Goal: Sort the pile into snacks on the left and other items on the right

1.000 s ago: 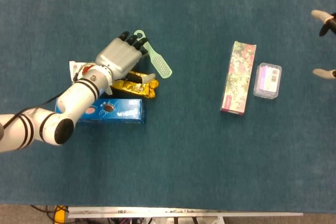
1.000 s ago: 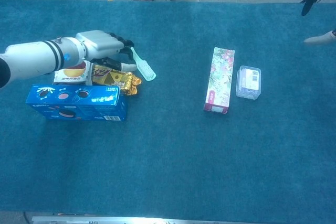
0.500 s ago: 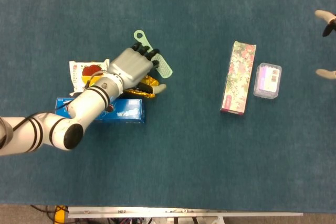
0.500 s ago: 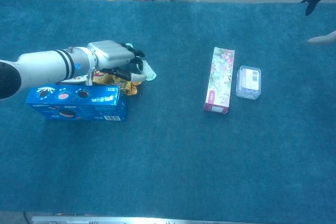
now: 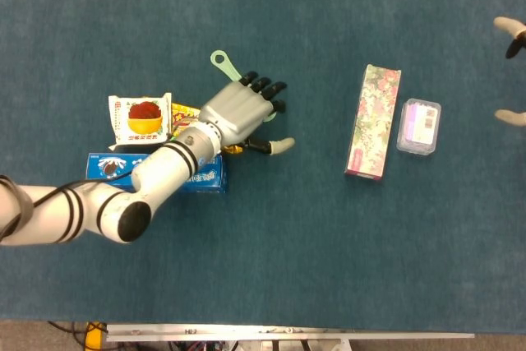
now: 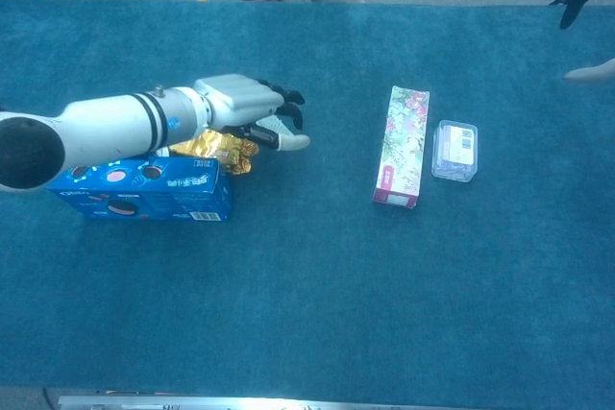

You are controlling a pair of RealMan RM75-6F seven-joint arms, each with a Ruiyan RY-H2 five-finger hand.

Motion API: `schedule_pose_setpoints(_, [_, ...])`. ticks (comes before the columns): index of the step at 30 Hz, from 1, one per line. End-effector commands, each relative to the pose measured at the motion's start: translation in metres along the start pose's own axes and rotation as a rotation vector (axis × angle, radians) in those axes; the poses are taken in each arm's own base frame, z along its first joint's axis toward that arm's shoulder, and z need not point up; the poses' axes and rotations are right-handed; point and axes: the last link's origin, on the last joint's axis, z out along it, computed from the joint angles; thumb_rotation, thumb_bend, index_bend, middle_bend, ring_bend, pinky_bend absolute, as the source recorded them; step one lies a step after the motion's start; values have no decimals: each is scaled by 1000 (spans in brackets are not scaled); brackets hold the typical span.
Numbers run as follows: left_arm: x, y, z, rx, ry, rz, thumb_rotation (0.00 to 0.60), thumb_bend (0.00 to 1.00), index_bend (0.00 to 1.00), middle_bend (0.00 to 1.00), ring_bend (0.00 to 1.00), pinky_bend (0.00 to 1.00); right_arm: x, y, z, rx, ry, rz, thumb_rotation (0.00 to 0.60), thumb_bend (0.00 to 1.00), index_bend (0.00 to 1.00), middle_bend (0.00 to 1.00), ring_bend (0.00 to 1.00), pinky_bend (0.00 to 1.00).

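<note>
At the left pile the left robot hand (image 5: 240, 111), fingers spread, covers the green brush (image 5: 220, 61), light stiff plastic, best pinched mid-handle.

Left hand (image 5: 240, 111) lies over the green brush (image 5: 220, 62); only the brush's ring end shows past the fingers, so grip cannot be judged. Fingers point up-right, thumb spread toward the right. Left forearm crosses the blue cookie box (image 5: 201, 177) and hides most of a gold wrapper (image 5: 234, 150). White snack packet (image 5: 140, 117) sits just above the box, beside a yellow packet edge. Well to the right: flowered box (image 5: 374, 121) with a small clear case (image 5: 418, 126) just beside it. Right hand (image 5: 511, 71) at the right frame edge, only light fingertips visible, apart from everything.
</note>
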Motion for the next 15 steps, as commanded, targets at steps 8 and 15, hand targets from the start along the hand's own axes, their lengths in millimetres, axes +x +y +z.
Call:
schedule_pose_setpoints(8, [24,-58,-64,175,150,-60,2,223,71,0,0,0,9,-40,22,163,-21,-138,496,0,62,365,167,181])
schedule_pose_setpoints(15, [29,-94,-116,298,295,-144,304,222,28,0,0,0,3,-72,32,276,-60,-254,555,52,62,312,167,182])
